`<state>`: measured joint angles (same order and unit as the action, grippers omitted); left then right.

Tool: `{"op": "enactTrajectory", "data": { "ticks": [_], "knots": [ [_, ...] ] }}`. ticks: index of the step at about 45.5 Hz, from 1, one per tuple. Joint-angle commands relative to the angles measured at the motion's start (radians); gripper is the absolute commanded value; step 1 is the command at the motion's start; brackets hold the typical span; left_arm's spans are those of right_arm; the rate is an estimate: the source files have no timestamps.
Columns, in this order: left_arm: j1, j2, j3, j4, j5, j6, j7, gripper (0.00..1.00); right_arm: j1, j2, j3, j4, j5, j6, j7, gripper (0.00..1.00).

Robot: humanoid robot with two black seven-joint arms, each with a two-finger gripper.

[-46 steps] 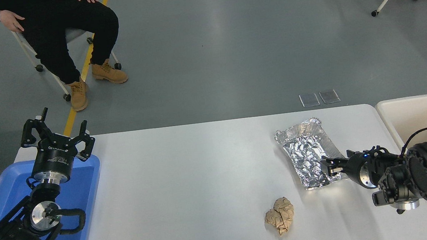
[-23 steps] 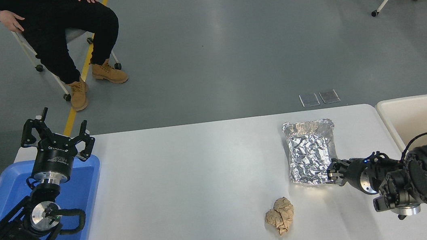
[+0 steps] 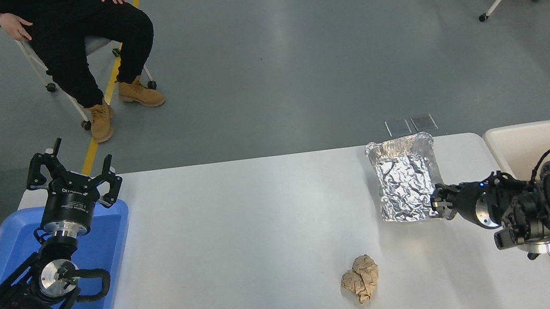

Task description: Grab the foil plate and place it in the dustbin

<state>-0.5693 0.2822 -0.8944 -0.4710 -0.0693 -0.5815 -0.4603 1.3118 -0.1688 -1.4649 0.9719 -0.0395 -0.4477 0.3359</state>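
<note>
Overhead, I see 1 white table (image 3: 242,232) on grey floor, 3 seated people (image 3: 76,32) beyond. My right gripper (image 3: 441,203) pinches 1 foil plate (image 3: 407,180) by its near corner, tilted, beside 1 dustbin (image 3: 525,144). 1 paper ball (image 3: 361,279), 1 blue tray (image 3: 101,239); left gripper (image 3: 73,174) parked, fingers spread.

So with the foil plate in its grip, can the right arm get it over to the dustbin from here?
Probably yes. The right gripper is shut on the foil plate at its near right corner, and the dustbin stands just right of the table's edge, open-topped, with nothing between them.
</note>
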Motion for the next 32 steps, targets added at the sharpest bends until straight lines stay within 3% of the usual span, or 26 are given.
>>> {"op": "enactTrajectory", "data": {
  "ticks": [1, 6, 32],
  "knots": [
    [0.000, 0.000, 0.000, 0.000, 0.000, 0.000, 0.000, 0.99, 0.253, -0.095, 0.002, 0.129, -0.043, 0.161, 0.078, 0.00],
    [0.000, 0.000, 0.000, 0.000, 0.000, 0.000, 0.000, 0.99, 0.346, -0.126, 0.002, 0.169, -0.046, 0.228, 0.106, 0.00],
    [0.000, 0.000, 0.000, 0.000, 0.000, 0.000, 0.000, 0.99, 0.770, -0.241, 0.003, 0.258, -0.054, 0.612, 0.106, 0.00]
  ]
}}
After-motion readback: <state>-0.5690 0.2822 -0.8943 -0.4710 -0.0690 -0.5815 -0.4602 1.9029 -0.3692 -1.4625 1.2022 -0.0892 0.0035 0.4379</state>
